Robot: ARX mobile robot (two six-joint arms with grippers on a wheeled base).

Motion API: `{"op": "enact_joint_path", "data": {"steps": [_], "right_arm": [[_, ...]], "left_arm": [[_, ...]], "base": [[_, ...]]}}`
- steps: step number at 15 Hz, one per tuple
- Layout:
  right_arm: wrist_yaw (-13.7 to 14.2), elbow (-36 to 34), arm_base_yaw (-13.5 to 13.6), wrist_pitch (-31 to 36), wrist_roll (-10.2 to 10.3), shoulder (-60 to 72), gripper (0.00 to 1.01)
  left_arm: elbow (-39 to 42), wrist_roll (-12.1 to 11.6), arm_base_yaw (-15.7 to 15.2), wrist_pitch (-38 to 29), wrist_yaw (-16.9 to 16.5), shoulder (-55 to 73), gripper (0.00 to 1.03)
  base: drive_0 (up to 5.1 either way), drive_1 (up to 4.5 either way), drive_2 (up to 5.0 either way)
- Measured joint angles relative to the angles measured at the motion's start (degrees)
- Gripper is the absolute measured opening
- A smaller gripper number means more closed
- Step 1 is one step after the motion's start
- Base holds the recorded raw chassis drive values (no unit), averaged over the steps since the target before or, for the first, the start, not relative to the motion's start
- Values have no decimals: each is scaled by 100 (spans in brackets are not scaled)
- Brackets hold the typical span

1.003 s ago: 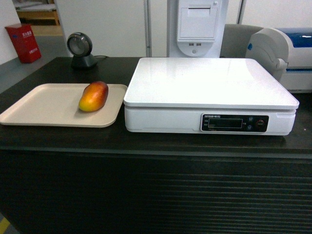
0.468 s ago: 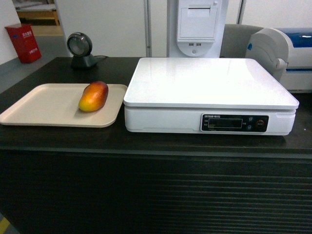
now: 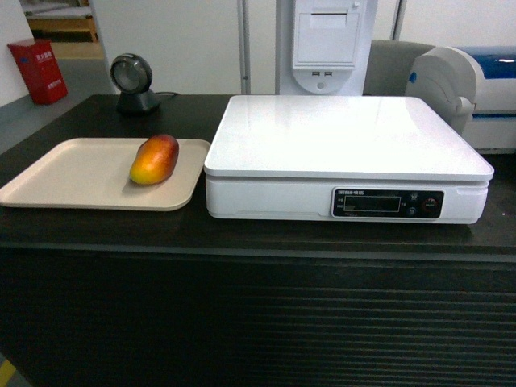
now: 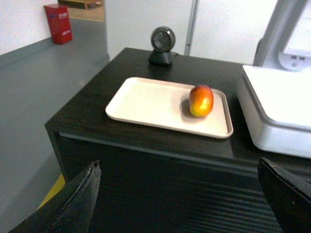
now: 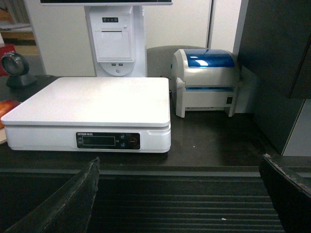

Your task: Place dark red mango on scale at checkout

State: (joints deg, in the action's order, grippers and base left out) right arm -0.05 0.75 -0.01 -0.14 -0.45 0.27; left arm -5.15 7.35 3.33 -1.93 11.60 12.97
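Note:
The dark red mango (image 3: 155, 159) lies on a flat beige tray (image 3: 72, 173) on the left of the dark checkout (image 3: 258, 322) counter. It also shows in the left wrist view as the mango (image 4: 201, 100) on the tray (image 4: 146, 99). The white scale (image 3: 347, 153) stands right of the tray with nothing on its platform; the right wrist view shows the scale (image 5: 92, 111) too. My left gripper (image 4: 179, 167) hangs open in front of the ribbed counter front, well short of the mango. My right gripper (image 5: 180, 167) is open too, low before the counter. Neither gripper shows in the head view.
A black round scanner (image 3: 133, 81) stands at the back left of the counter. A white and blue label printer (image 5: 206, 80) sits right of the scale, a white receipt terminal (image 3: 325, 44) behind it. A red box (image 3: 39, 71) stands on the floor far left.

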Motion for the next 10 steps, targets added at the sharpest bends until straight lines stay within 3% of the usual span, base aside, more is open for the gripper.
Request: {"op": "enact_joint_path", "data": {"steps": [1, 2, 3, 4, 6, 8, 10], "right_arm": [[2, 0, 0, -7, 2, 0, 98], [4, 0, 0, -7, 2, 0, 98], [4, 0, 0, -4, 2, 0, 98], [4, 0, 0, -7, 2, 0, 98], [4, 0, 0, -7, 2, 0, 98], [4, 0, 0, -7, 0, 0, 98], [4, 0, 0, -7, 2, 0, 98]], "left_arm": [[-164, 59, -55, -195, 61, 264, 98], [-284, 103, -175, -599, -264, 568, 98], [-383, 101, -485, -1082, -654, 1088, 98], [-474, 42, -841, -1615, -1047, 1751, 98], [-946, -144, -1276, -2734, -1875, 3318, 98], [-1950, -308, -1353, -3456, -2352, 5095, 98], [-3139, -387, -1154, -3270, -2500, 6857, 98]], "base": [[-2, 337, -342], [-2, 337, -342], [-2, 337, -342], [0, 0, 0], [0, 0, 0], [0, 0, 0], [0, 0, 0]]}}
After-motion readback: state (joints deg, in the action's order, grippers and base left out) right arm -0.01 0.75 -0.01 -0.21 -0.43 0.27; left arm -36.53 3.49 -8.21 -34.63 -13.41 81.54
